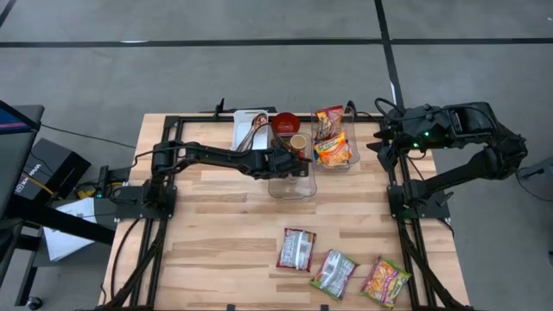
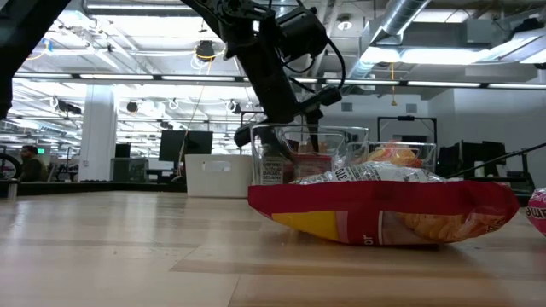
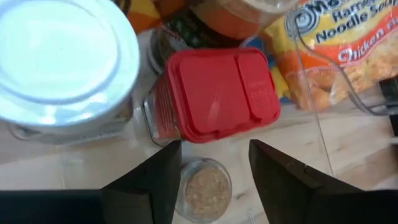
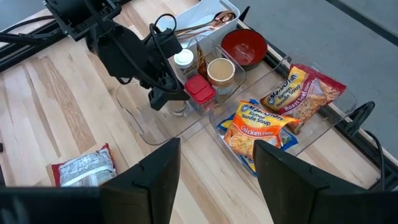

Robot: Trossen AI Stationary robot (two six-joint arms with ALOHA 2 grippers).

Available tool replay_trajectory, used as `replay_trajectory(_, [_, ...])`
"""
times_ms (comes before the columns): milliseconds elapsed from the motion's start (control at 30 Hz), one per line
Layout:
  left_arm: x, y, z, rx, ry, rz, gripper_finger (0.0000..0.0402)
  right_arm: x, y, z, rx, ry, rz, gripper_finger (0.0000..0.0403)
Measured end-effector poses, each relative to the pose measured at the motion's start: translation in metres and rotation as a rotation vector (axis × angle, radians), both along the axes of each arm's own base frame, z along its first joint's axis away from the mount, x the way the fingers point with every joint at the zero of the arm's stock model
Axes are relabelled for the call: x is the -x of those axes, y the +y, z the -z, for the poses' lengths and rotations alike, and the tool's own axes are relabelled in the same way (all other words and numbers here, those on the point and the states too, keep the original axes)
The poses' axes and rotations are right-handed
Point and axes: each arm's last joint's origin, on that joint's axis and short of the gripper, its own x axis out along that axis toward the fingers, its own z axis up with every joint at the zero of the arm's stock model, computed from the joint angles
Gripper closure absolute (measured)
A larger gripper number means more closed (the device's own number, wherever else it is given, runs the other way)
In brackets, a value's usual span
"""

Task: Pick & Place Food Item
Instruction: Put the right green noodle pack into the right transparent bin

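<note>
My left gripper [image 3: 214, 165] is open, pointing down into a clear bin [image 1: 292, 183] at the table's middle far side. Below and between its fingers stands a small open jar of brown grains [image 3: 204, 190]; I cannot tell whether they touch it. Just beyond are a red-lidded jar [image 3: 221, 93] and a white-lidded jar [image 3: 62, 56]. Ramen packets [image 1: 332, 138] lie in a second clear bin to the right. Three food packets [image 1: 296, 249] [image 1: 334, 273] [image 1: 384, 281] lie flat near the table's near edge. My right gripper [image 4: 217, 168] is open and empty, held high at the far right.
A red bowl [image 1: 285, 123] and a white tray of utensils [image 1: 249, 128] stand behind the bins at the far edge. A tan-topped cup [image 4: 221, 70] stands in the bin beside the jars. Bare wood lies between the bins and the near packets.
</note>
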Motion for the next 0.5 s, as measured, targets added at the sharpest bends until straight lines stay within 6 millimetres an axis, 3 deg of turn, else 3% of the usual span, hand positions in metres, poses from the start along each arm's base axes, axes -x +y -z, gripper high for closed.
replay_trajectory(200, [0.0, -0.005, -0.001, 0.03, -0.004, 0.033, 0.0238, 0.0, 0.0, 0.0, -0.002, 0.0, -0.002, 0.0207])
replay_trajectory(500, [0.016, -0.007, -0.036, -0.043, 0.032, 0.103, 0.0255, 0.0, 0.0, 0.0, -0.002, 0.001, -0.002, 0.0207])
